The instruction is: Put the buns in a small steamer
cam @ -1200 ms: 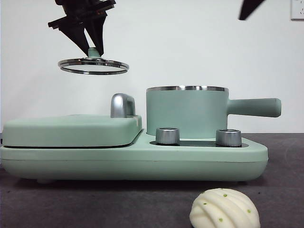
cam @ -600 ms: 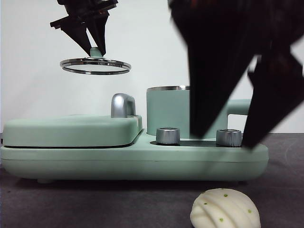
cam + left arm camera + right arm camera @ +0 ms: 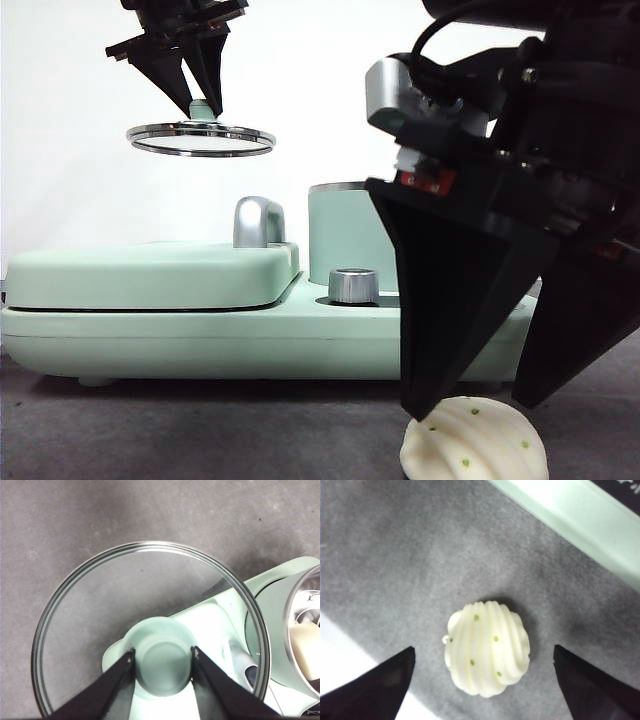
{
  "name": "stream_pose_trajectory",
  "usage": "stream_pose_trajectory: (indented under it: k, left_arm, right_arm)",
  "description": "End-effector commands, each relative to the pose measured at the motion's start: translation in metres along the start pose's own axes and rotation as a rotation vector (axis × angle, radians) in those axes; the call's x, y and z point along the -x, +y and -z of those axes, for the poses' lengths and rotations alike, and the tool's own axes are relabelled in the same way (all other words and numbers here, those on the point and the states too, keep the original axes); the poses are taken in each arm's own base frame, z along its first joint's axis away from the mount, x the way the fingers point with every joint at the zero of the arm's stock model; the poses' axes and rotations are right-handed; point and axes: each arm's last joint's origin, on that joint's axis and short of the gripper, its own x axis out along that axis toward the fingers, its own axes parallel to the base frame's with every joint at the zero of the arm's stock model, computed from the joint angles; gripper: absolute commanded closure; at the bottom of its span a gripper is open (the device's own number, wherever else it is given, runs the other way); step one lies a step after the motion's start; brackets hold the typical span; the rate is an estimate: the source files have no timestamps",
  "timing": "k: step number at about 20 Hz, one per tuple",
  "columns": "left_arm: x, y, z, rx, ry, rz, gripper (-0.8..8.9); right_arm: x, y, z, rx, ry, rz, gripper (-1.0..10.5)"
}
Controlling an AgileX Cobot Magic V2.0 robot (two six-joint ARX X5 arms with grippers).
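Lowered since half a second ago: right gripper, now large and dark in the front view, jaws spread wide, one tip on each side of the pleated bun and just above it, not touching.

Pleated bun: cream-white, ridged, small green dots; lies on the grey table in front of the cooker base.

Left gripper: unchanged, raised above the flat griddle lid, jaws closed on the green knob of the glass lid, which hangs level in the air.

Steamer pot: mint-green, steel rim, uncovered, standing on the cooker base, half hidden by the right arm.

Smooth bun: seen in the left wrist view inside the pot.
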Motion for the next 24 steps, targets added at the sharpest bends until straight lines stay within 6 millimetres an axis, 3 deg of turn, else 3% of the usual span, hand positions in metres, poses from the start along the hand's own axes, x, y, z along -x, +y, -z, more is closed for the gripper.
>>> stream_pose_trajectory:
  k: [1, 3, 7, 11, 15, 19, 21, 24]
  left_arm:
    - [0.008, -0.003, -0.005, -0.001, -0.056, 0.001, 6.99]
    - [0.008, -0.003, -0.005, -0.001, -0.056, 0.001, 6.99]
    - [0.008, -0.003, -0.005, -0.001, -0.056, 0.001, 6.99]
    - [0.008, -0.003, -0.005, -0.001, -0.056, 0.001, 6.99]
    - [0.008, -0.003, -0.005, -0.002, -0.056, 0.001, 6.99]
    - [0.008, -0.003, -0.006, -0.003, -0.065, 0.001, 6.99]
    - [0.008, -0.003, -0.006, -0.003, -0.068, 0.0, 6.99]
    - [0.008, -0.003, -0.006, -0.003, -0.068, 0.001, 6.99]
  right_arm:
    - [-0.008, 0.002, 0.0, -0.006, 0.033, 0.002, 5.5]
    - [-0.013, 0.002, -0.001, -0.006, 0.046, 0.008, 5.6]
    - [-0.017, 0.002, -0.001, -0.007, 0.054, 0.016, 7.8]
    - [-0.002, 0.008, -0.016, -0.016, 0.037, 0.002, 7.9]
    - [0.051, 0.021, -0.054, -0.021, 0.012, 0.005, 7.9]
    - [0.111, 0.012, -0.104, -0.022, -0.033, 0.045, 7.9]
    - [0.129, 0.0, -0.132, -0.029, -0.056, 0.077, 7.9]
    - [0.134, -0.023, -0.17, -0.062, -0.068, 0.12, 7.9]
